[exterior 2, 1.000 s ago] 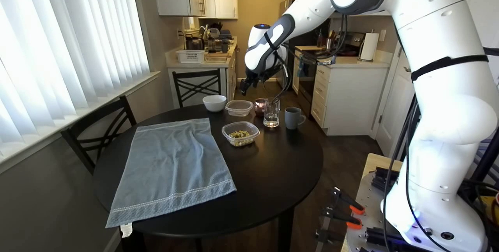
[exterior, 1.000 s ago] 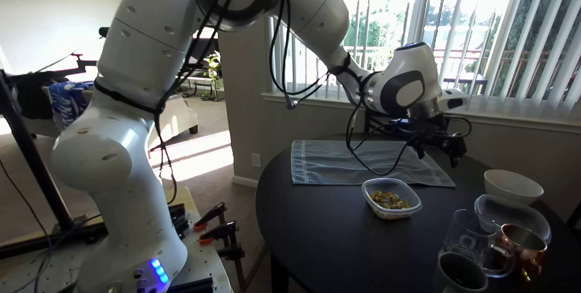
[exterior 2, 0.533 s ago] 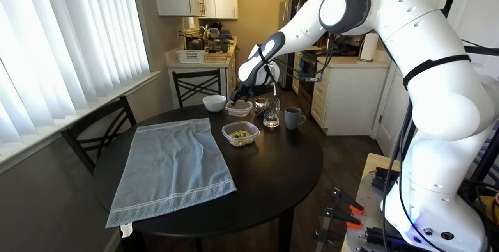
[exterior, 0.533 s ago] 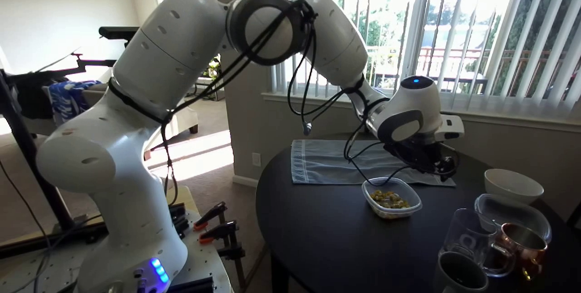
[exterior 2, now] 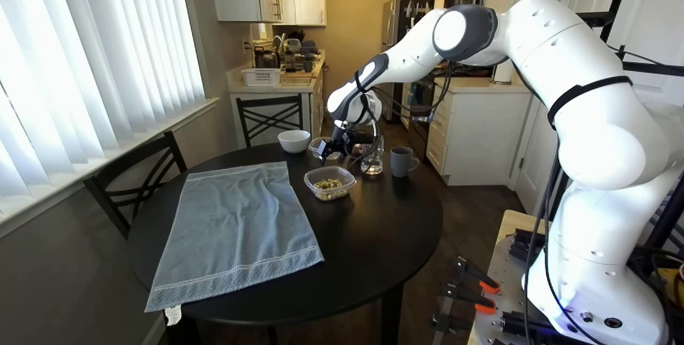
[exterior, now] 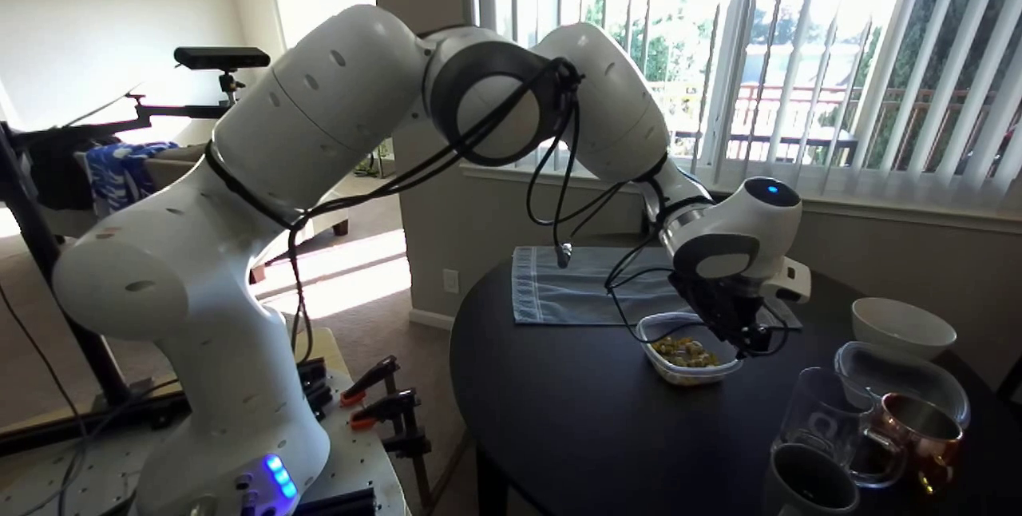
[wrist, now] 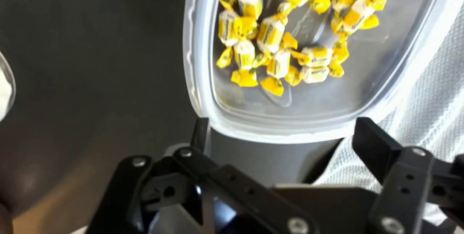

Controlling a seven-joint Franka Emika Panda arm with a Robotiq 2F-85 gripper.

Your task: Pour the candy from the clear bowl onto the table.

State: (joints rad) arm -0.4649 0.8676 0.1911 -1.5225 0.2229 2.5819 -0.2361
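Note:
The clear bowl (exterior: 688,376) is a see-through container with rounded corners, standing upright on the dark round table (exterior: 575,420); it also shows in an exterior view (exterior 2: 336,195). The candy (exterior: 683,351), several yellow-and-white wrapped pieces, lies inside it. In the wrist view the candy (wrist: 270,36) lies mostly at the upper left of the bowl, whose near rim (wrist: 275,137) faces my gripper (wrist: 282,121). The gripper is open and empty, its fingertips spread at either side of this rim. In both exterior views the gripper (exterior: 750,347) (exterior 2: 330,155) is just above and beside the bowl. Contact cannot be told.
A grey-blue cloth (exterior 2: 235,227) lies beside the bowl. A white bowl (exterior: 898,328), another clear container (exterior: 918,384), a glass mug (exterior: 822,408), a copper mug (exterior: 922,436) and a grey mug (exterior: 810,484) stand close together near the gripper's side of the table.
The arm has come down, and my gripper has dropped from high over the table to the clear bowl's rim. The bowl, the candy and the other objects have not moved.

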